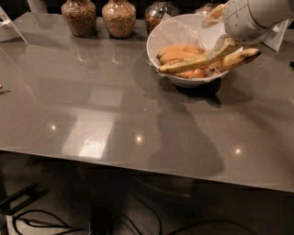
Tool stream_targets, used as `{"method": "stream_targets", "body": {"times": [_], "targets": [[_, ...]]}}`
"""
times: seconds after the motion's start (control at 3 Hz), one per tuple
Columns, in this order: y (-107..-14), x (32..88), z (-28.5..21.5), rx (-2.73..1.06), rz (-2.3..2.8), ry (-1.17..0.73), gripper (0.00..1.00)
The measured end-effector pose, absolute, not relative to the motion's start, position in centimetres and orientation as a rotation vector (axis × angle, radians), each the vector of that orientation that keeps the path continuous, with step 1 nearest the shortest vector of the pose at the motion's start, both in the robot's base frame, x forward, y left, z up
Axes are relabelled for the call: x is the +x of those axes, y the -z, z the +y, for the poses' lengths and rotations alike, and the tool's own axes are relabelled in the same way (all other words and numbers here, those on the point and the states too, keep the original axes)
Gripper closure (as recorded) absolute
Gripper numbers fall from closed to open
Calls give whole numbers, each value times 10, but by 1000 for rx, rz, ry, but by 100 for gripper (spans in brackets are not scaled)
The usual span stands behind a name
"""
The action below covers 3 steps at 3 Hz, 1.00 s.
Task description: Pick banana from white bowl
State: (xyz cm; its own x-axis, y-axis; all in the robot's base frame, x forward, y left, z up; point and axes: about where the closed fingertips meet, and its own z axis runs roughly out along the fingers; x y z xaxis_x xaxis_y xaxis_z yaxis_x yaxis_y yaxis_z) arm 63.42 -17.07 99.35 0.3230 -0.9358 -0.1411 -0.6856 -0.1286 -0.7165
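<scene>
The white bowl [167, 34] stands at the back right of the table and holds several bananas. One long banana [188, 64] lies across the top of the others, pointing left to right. My gripper [229, 51] reaches into the bowl from the right, over its right rim, and is at the right end of that long banana. The white arm body [252, 16] sits above it and hides the bowl's right rim.
Brown glass jars of grains [79, 16] [119, 17] [158, 11] stand in a row along the table's far edge, left of the bowl. The glossy grey table [115, 105] reaches to a front edge near the bottom. Cables lie on the floor below.
</scene>
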Motion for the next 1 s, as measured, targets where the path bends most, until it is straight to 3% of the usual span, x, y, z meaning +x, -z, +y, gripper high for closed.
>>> {"method": "stream_targets", "body": {"times": [1.0], "targets": [[-957,650,-180,-1993,1443,474,42]]}}
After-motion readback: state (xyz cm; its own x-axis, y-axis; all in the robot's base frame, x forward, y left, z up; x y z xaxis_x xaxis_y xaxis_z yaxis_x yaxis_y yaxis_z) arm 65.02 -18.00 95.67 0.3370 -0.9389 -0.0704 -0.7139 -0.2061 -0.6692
